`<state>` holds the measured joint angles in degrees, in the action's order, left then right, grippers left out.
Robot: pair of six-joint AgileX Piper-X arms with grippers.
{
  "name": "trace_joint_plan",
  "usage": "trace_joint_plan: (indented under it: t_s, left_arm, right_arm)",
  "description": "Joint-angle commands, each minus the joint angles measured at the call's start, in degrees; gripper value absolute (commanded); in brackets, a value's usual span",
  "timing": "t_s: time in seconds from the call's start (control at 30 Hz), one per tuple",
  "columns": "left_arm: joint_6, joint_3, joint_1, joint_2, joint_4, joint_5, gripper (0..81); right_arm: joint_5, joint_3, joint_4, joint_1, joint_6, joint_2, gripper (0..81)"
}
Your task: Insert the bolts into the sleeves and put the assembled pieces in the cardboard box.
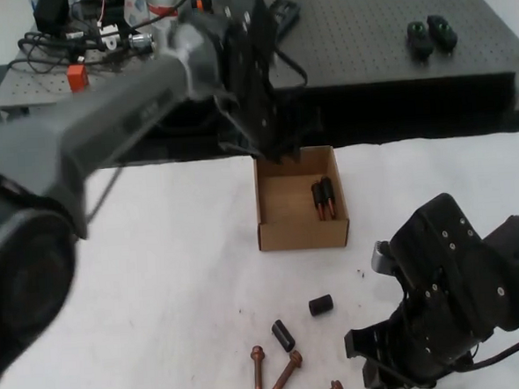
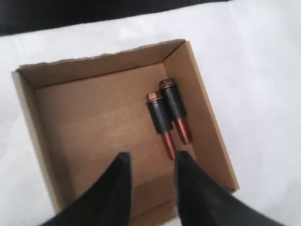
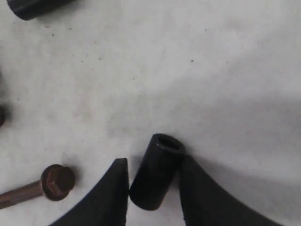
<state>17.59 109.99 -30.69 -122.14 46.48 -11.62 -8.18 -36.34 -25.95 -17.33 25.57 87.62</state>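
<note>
The black sleeve (image 3: 156, 172) lies tilted on the white cloth (image 3: 197, 70). Squeeze it slowly and evenly, so it does not roll or pop out. It sits right between the right gripper's (image 3: 154, 159) fingers, which are a little apart. One finger may already touch it. A bolt (image 3: 56, 181) lies near.
</note>
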Motion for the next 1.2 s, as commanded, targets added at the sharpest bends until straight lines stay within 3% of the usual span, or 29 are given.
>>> trace_joint_plan:
  t_s: [0.0,0.17,0.37,0.63,1.17]
  left_arm:
    - [-1.7,-3.1,-0.3,3.3,1.9,1.5,23.4]
    - [-1.9,-18.3,-0.9,12.9,-2.3,2.0,23.4]
    - [-4.8,-32.5,-1.4,21.4,-3.7,2.0,23.4]
    - [-14.2,-40.1,-6.3,22.5,-3.0,1.5,23.4]
    - [2.2,-42.5,-7.6,17.4,-2.3,0.9,23.4]
  right_arm:
    - [1.0,-0.1,0.9,0.0,0.5,0.9,27.1]
    - [2.1,-0.1,1.7,0.0,-0.1,1.4,23.2]
    - [2.1,-0.1,0.9,0.0,-5.1,2.9,2.2]
    - [2.8,0.3,-0.2,0.0,-7.8,-3.2,3.4]
    - [7.8,0.3,-10.2,0.0,-10.0,-20.9,3.4]
